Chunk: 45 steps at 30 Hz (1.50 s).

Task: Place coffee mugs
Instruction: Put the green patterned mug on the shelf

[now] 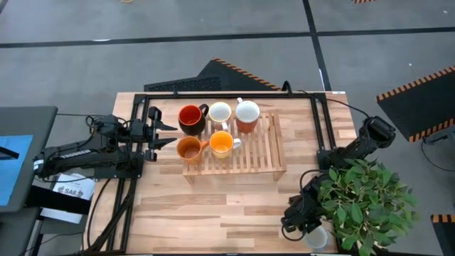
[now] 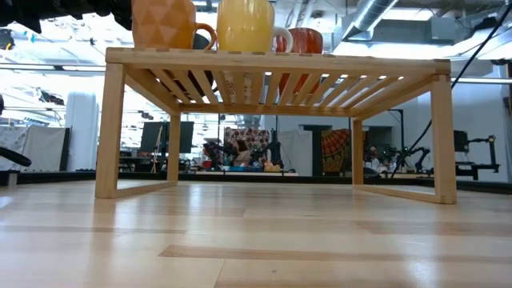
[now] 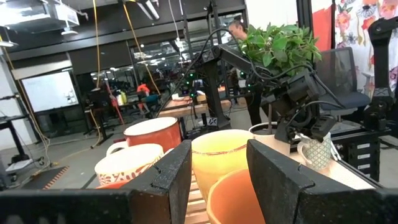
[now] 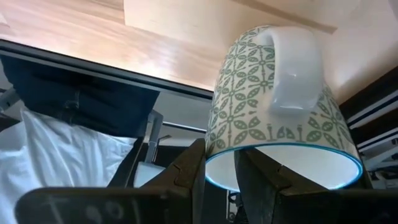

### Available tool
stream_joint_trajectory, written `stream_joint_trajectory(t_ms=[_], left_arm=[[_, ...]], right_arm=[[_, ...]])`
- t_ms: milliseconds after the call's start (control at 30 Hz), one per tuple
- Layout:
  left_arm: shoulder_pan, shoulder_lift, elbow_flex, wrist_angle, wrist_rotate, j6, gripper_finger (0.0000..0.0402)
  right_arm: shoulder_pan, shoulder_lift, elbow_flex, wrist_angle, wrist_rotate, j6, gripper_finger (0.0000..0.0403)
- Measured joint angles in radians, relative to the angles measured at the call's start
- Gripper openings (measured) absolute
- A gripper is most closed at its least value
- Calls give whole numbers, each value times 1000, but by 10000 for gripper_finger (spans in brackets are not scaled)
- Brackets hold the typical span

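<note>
- From overhead, the pale wood tabletop point(image 1: 234, 206) carries a slatted rack point(image 1: 245, 153) holding five mugs: dark mug point(image 1: 190, 117), white mug point(image 1: 220, 112), a red-brown one point(image 1: 247, 116) and two orange mugs point(image 1: 222, 144). The left gripper point(image 1: 162, 134) waits beside them, fingers apart.
- Level with the tabletop, the rack's legs frame a workshop beyond.
- Left wrist: the orange mugs sit just ahead of the spread fingers point(image 3: 168, 177).
- Right wrist: the right gripper point(image 4: 219, 167) is part open at the rim of the patterned mug point(image 4: 280, 118), one finger inside. I'd judge it the last mug; next comes gripping it and lifting it clear of the plant point(image 1: 366, 195) toward the rack.

2 black arms point(image 1: 85, 155), seemingly white lettering
</note>
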Motion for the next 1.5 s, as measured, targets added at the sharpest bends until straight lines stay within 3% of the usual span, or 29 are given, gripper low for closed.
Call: stream_joint_trajectory(t_ms=[300,600,933,1167,1500], left_arm=[[0,0,0,0,0,3,141],[0,0,0,0,0,0,141],[0,0,0,0,0,0,141],[0,0,0,0,0,0,142],[0,0,0,1,0,-1,142]], right_arm=[[0,0,0,-4,105,-22,108],[0,0,0,-3,108,-49,103],[0,-2,1,-31,102,-78,58],[0,-2,1,-33,92,-100,52],[-21,1,46,-41,127,-247,49]])
